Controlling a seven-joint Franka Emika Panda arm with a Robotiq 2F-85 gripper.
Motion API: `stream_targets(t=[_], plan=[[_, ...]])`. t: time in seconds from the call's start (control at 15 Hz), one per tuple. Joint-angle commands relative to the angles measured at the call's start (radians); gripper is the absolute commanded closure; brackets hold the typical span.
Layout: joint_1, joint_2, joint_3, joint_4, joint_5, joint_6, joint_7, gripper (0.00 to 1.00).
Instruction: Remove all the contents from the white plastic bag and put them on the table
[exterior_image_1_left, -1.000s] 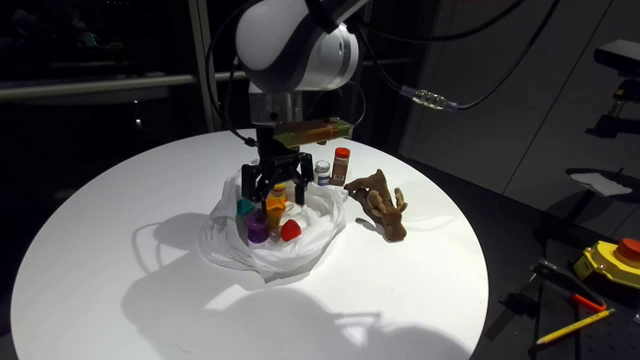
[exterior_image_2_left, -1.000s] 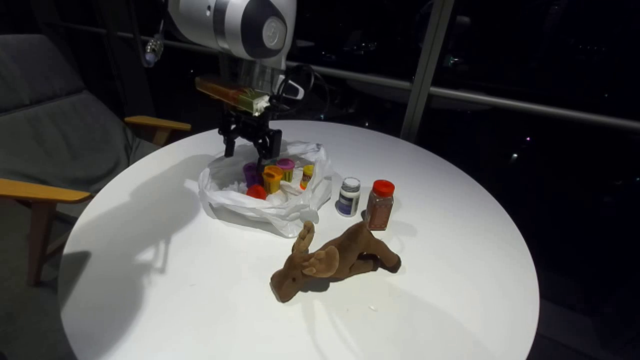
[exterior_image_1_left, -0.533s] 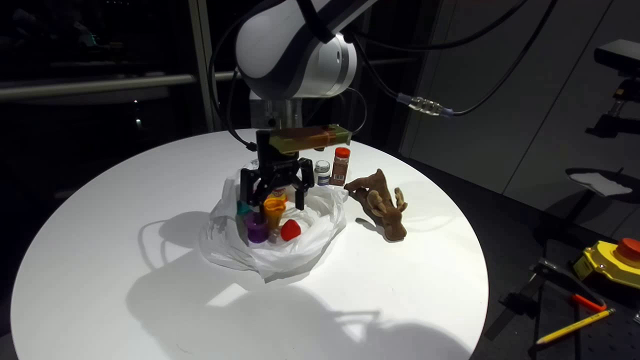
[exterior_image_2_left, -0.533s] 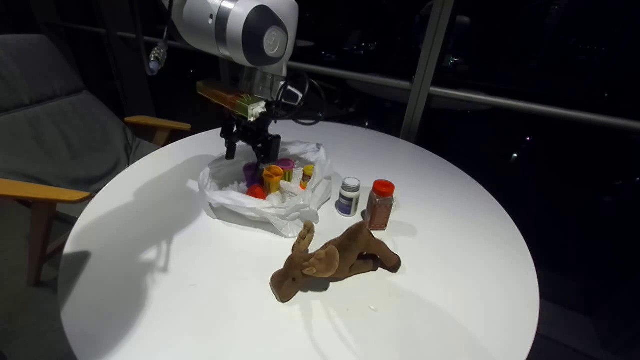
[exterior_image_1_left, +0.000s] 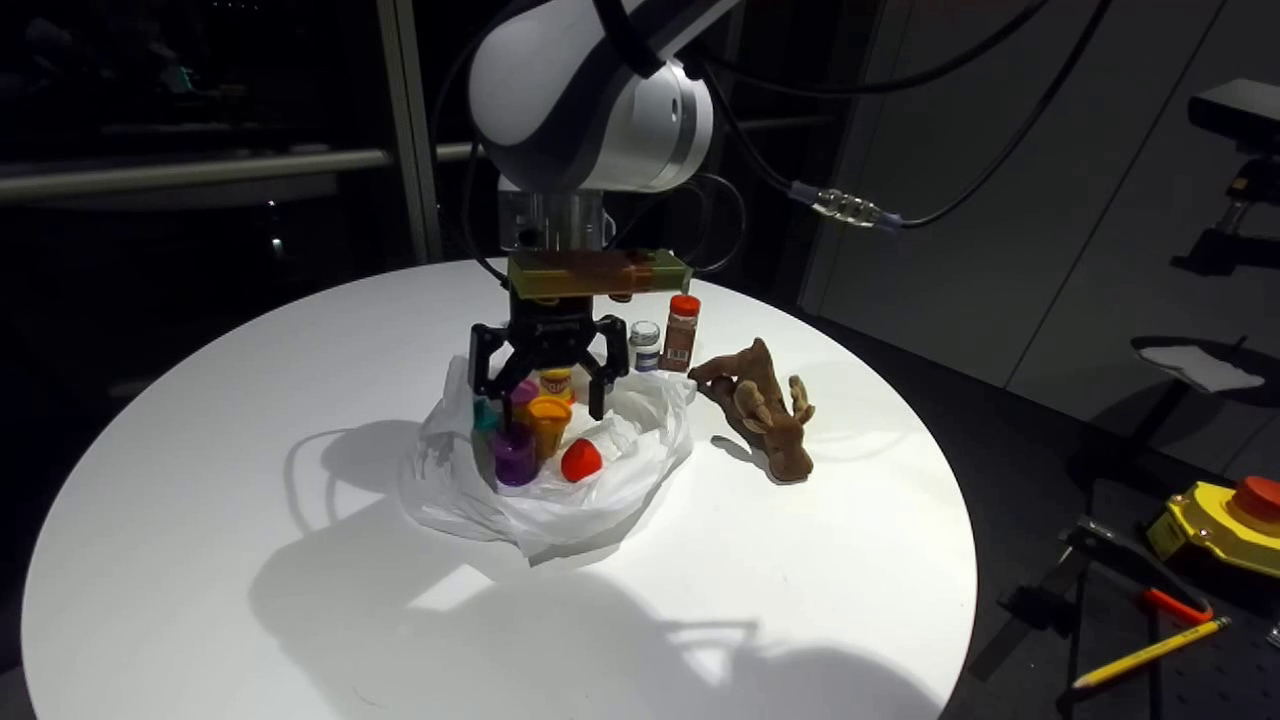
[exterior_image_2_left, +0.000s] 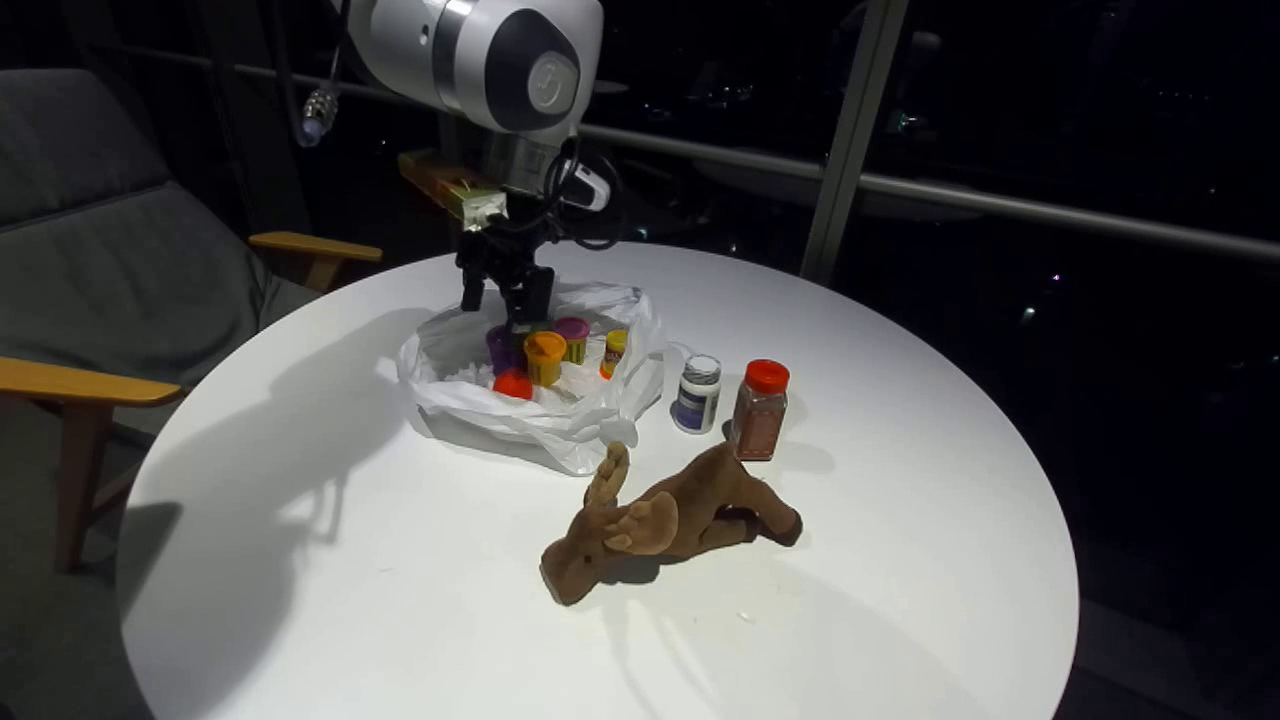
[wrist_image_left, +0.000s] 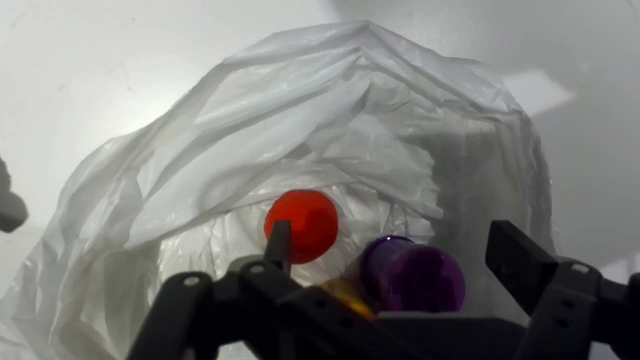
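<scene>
The pincer (exterior_image_1_left: 543, 402) is hanging empty, spread wide; the purple tub (wrist_image_left: 425, 280) is looking light, stiff and slippery, its round sides probably suiting a squeeze.

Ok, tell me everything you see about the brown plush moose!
The brown plush moose looks soft, with lighter tan antlers, a small dark eye and darker feet. It lies stretched out on the round, smooth white table, outside the thin, crinkled white plastic bag, with its head low. Its back end is near the clear jar with a red lid; I can't tell if they touch.
</scene>
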Motion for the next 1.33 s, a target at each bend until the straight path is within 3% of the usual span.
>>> stream_targets(t=[0.0, 0.53, 1.27], plan=[[0.024, 0.008, -0.013, 0.019, 0.055, 0.017, 0.086, 0.00], [0.073, 0.051, -0.055, 0.043, 0.033, 0.046, 0.221, 0.00], [0.077, 0.115, -0.061, 0.131, 0.030, 0.081, 0.269, 0.00]])
